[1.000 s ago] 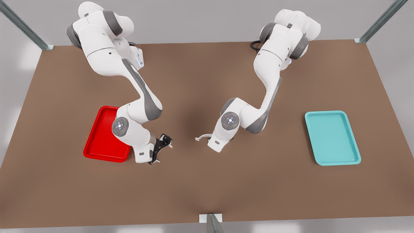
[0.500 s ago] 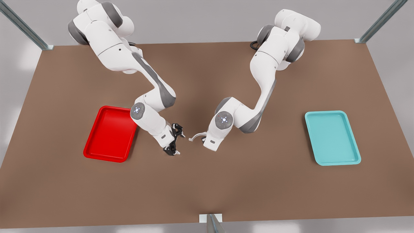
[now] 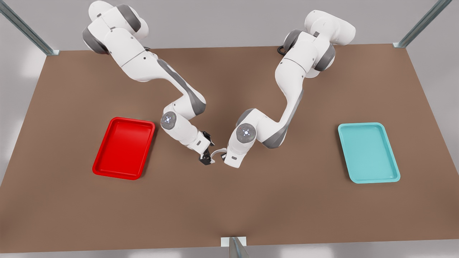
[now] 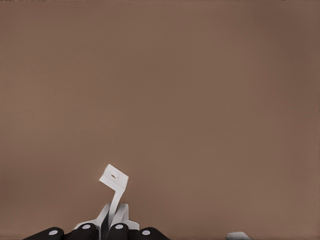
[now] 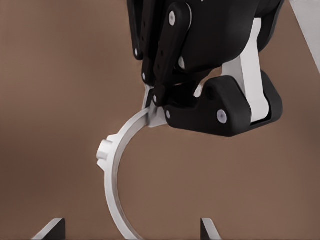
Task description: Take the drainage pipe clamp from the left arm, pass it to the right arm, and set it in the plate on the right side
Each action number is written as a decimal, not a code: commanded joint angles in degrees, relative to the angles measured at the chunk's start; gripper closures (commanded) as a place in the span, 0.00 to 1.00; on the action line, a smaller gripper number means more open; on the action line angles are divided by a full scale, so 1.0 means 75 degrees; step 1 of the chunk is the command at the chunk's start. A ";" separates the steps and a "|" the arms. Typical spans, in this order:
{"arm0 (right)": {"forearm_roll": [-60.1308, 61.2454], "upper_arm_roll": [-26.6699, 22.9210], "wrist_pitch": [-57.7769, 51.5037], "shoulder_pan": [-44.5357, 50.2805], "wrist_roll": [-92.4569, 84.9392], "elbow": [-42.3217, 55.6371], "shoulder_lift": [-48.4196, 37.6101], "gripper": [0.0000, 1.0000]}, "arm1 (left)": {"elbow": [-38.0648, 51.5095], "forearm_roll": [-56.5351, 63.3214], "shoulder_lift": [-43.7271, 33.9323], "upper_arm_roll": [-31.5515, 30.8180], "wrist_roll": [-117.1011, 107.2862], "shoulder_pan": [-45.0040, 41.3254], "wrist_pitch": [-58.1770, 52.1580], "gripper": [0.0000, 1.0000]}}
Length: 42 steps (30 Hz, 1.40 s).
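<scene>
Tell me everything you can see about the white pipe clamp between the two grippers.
The drainage pipe clamp is a thin white strip, plastic-looking, bent into a half-round arch with a small nub on its outer curve and a flat tab with a hole at one end. It hangs above the brown table, off the surface. The left gripper is shut on one end. The right gripper is open, its fingertips on either side of the free arc.

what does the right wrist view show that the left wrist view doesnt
Right wrist view: the left gripper from the front, shut on one end of the drainage pipe clamp, whose arc curves down between the right gripper's open fingertips.
Left wrist view: the clamp's flat end tab with its hole, rising from the left gripper's fingers.
Both: the clamp held over the brown table.
</scene>
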 commanded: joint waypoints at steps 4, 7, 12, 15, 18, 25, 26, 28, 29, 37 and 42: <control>0.0021 0.0003 0.0199 0.0009 -0.1357 0.0082 0.0199 0.00 | 0.0012 -0.0024 0.0000 -0.0004 -0.0662 0.0000 0.0143 0.79; 0.0021 0.0003 0.0211 0.0056 -0.1357 0.0176 0.0316 0.00 | 0.0012 -0.0036 0.0047 -0.0039 -0.0685 0.0000 0.0260 0.79; 0.0021 0.0003 0.0316 0.0162 -0.1357 0.0317 0.0620 0.00 | 0.0024 -0.0071 0.0083 -0.0051 -0.0721 0.0000 0.0342 0.79; 0.0009 0.0003 0.0328 0.0174 -0.1369 0.0387 0.0749 0.00 | 0.0083 -0.0071 0.0071 -0.0051 -0.0767 0.0000 0.0330 0.79; -0.0096 -0.0009 0.0351 0.0197 -0.1380 0.0434 0.0761 0.11 | 0.0071 -0.0095 0.0071 -0.0051 -0.0767 0.0000 0.0307 0.79; -0.0085 -0.0056 0.0340 0.0162 -0.1439 0.0539 0.0878 0.79 | 0.0141 -0.0059 0.0036 -0.0028 -0.0885 -0.0012 0.0085 0.00; -0.0085 -0.0079 0.0340 0.0162 -0.1451 0.0539 0.0878 0.79 | 0.0141 -0.0059 0.0024 -0.0016 -0.0873 0.0000 -0.0044 0.00; -0.0096 -0.0114 0.0281 -0.0049 -0.1451 0.0539 0.0855 0.79 | 0.0153 -0.0048 -0.0011 0.0007 -0.0873 0.0070 -0.0689 0.00; -0.0108 -0.0232 0.0281 -0.0061 -0.1451 0.0528 0.0878 0.79 | 0.0141 0.0104 -0.0304 0.0112 -0.0838 0.0164 -0.1227 0.00; -0.1174 -0.0724 -0.2718 -0.3236 -0.1521 0.0879 0.0047 0.79 | 0.0165 0.1054 -0.2882 0.0160 0.7576 0.3492 -0.6946 0.00; -0.1491 -0.1579 -0.4160 -0.3870 -0.2248 0.0645 -0.0176 0.79 | -0.3375 0.0703 -0.5414 0.0124 0.7506 0.3527 -0.4264 0.00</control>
